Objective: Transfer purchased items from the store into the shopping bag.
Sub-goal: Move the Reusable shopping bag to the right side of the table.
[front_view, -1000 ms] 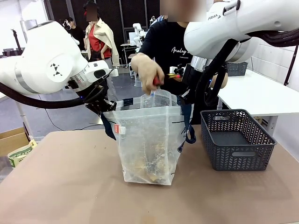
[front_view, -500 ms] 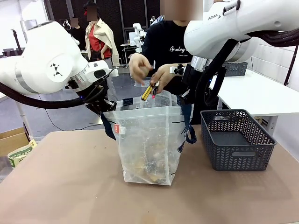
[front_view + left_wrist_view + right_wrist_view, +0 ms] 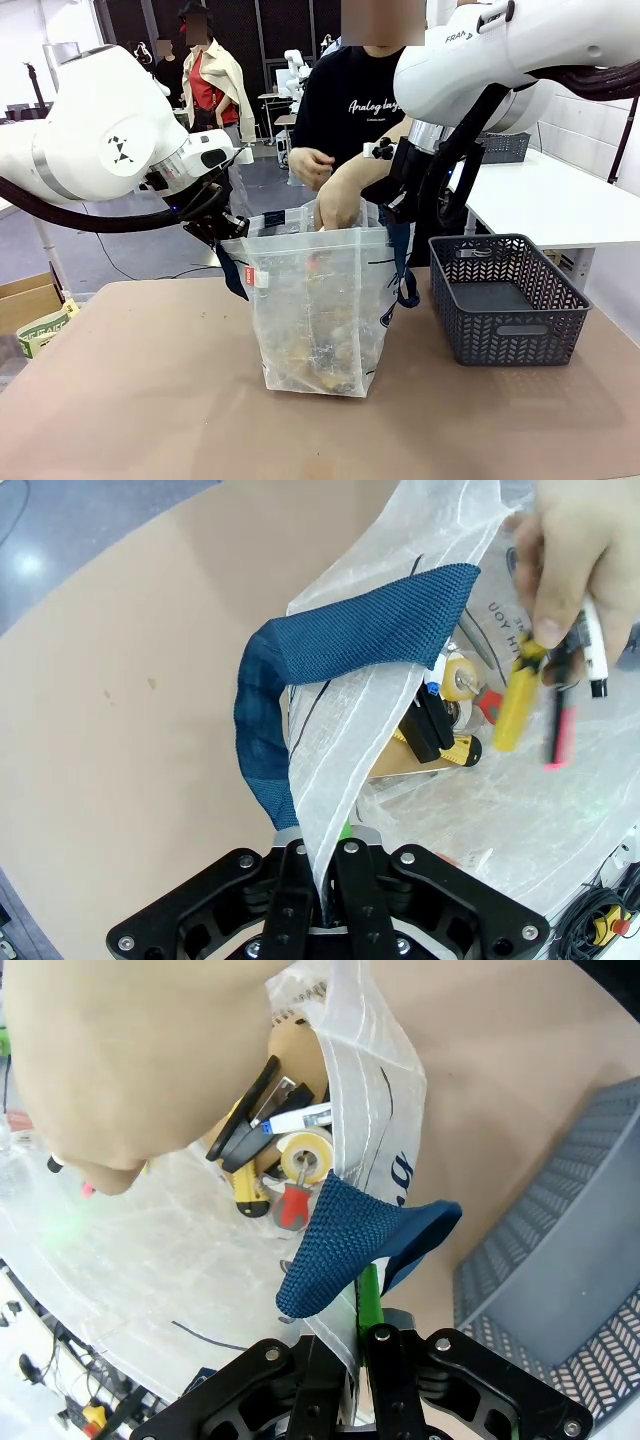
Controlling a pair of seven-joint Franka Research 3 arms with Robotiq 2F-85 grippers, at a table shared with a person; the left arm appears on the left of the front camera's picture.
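The clear shopping bag (image 3: 320,300) stands upright mid-table, held wide open at both rims. On its left edge, beside a navy strap (image 3: 330,650), my left gripper (image 3: 226,230) (image 3: 325,905) is shut on the plastic rim (image 3: 340,810). My right gripper (image 3: 397,208) (image 3: 350,1355) is shut on the opposite rim by the other strap (image 3: 350,1240). A person's hand (image 3: 335,205) (image 3: 580,560) reaches down inside, holding a yellow pen (image 3: 518,695) and a pink one (image 3: 558,730). Purchased items lie at the bottom: a tape roll (image 3: 305,1157), a red-handled tool (image 3: 293,1205) and yellow-black pieces (image 3: 440,745).
An empty dark grey mesh basket (image 3: 505,300) stands on the table right of the bag. The person stands at the far edge behind the bag. A cardboard box (image 3: 30,305) sits beyond the table's left edge. A white table (image 3: 560,200) lies at the back right.
The person's hand with the pens has come down from above the rim into the bag. Both grippers and the bag have stayed put.
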